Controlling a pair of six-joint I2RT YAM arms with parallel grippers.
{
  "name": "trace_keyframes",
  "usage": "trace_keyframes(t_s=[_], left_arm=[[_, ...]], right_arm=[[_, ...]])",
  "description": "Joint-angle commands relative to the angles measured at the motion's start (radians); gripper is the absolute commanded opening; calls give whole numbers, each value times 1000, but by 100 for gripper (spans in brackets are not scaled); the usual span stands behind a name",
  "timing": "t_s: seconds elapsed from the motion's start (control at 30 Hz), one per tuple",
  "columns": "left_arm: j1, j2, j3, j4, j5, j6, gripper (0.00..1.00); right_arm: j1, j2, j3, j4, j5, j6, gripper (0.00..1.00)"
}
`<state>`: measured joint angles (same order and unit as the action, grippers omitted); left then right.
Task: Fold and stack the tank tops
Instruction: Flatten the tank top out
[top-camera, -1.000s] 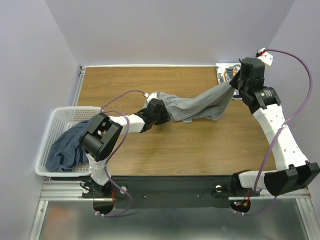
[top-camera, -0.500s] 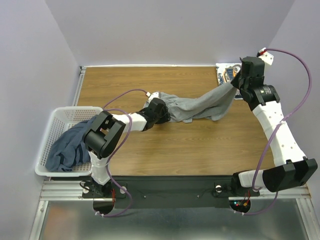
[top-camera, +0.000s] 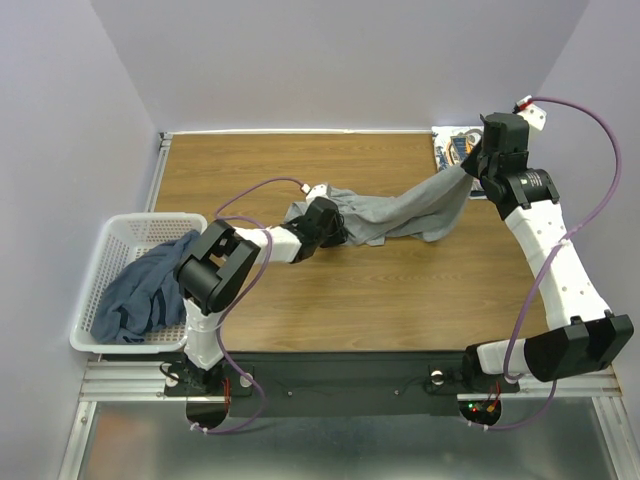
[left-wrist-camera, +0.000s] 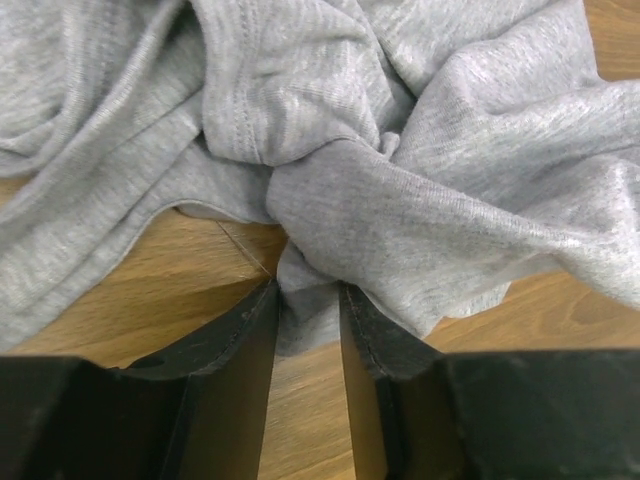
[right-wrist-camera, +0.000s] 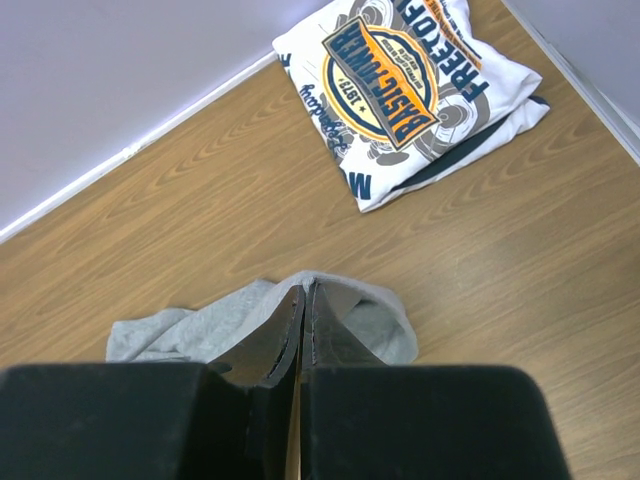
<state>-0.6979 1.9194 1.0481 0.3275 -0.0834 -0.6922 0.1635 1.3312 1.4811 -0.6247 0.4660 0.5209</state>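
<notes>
White plastic lattice basket (top-camera: 103, 256) off to my left, just beside the table's left edge, toward the front corner. Table (top-camera: 400, 295): brown wood grain, matte. Lilac walls (top-camera: 330, 60) on three sides. Aluminium rail (top-camera: 120, 380) along the near edge, under the basket's front.
</notes>
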Motion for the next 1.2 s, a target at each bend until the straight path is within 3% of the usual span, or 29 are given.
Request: trace_keyframes(t_s=[0.0,0.1,0.23,0.33,0.47,0.6,0.83,1.03,1.17], left_arm=[[-18,41,-7,-93,-12,14,37],[-17,35,-7,-94,-13,14,27],[-18,-14,-2,-125,-16,20,0],[-15,-138,4,-184,-33,43,0],[1,-455,68,-323,-96,83,0],[24,-678,282,-445,-168,123,0],[26,-744,698,-607,-249,200,0],[26,-767,883,-599,-254,229,0],[28,-810,934,-573,-227,224,0]], right_arm=[[-9,-1,54,17,-7,10,0],[-9,2,58,17,-13,11,0],[-10,2,64,17,-18,10,0],[-15,-1,82,16,-20,4,0],[-36,-9,134,16,-46,-1,0],[-50,-18,211,13,-102,16,0],[-51,-49,441,17,-191,48,0],[-51,-81,660,19,-205,21,0],[-53,-131,692,22,-198,19,0]])
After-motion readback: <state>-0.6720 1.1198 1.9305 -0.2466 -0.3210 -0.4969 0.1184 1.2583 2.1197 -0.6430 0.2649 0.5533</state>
